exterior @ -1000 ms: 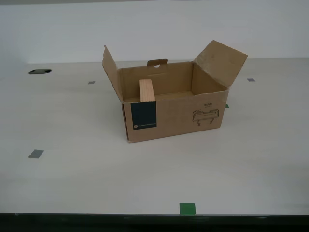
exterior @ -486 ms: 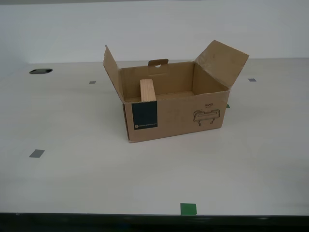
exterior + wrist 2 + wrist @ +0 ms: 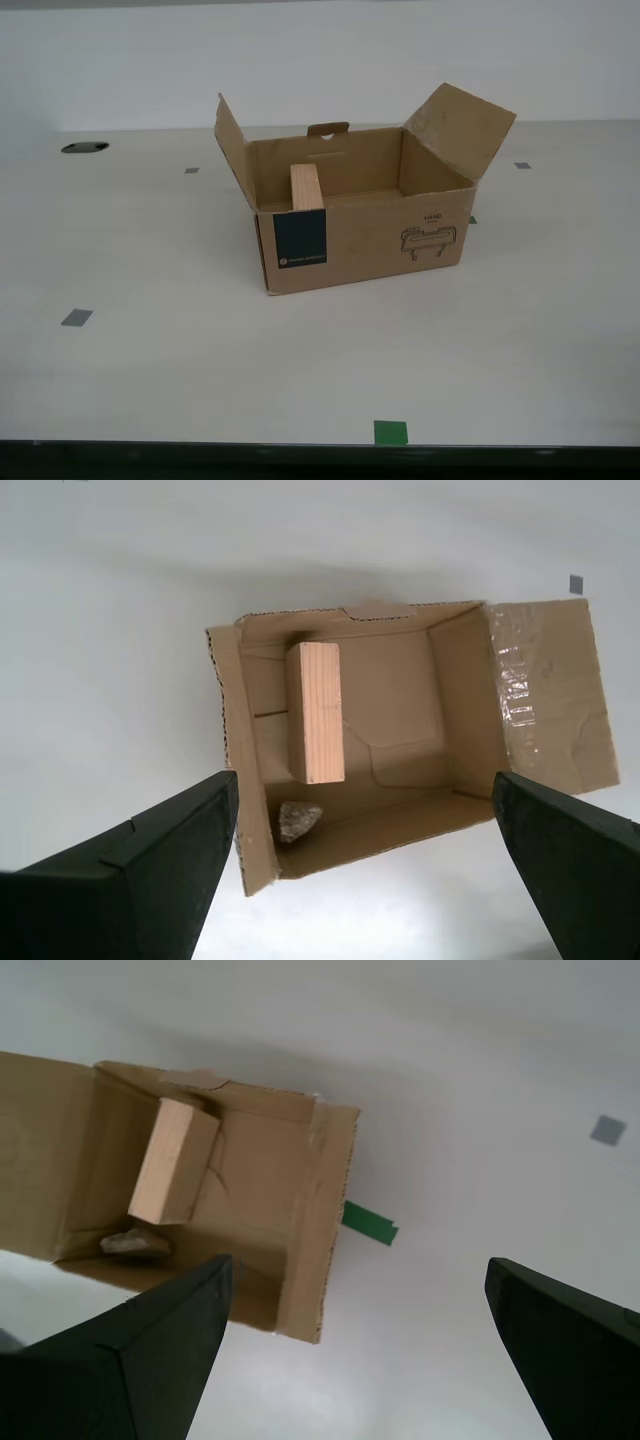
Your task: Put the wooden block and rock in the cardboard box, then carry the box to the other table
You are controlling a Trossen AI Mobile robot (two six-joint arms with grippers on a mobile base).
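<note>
Since a second ago the cardboard box (image 3: 365, 225) has stayed unmoved.

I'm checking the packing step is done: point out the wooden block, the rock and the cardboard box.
wooden block (image 3: 315, 710): second wrist view, on its long top face.
rock (image 3: 298, 820): second wrist view, on its middle, lying on the box floor.
cardboard box (image 3: 370, 240): exterior view, on its front wall.

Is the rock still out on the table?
No, the rock lies inside the box, on its floor next to the block.
</note>
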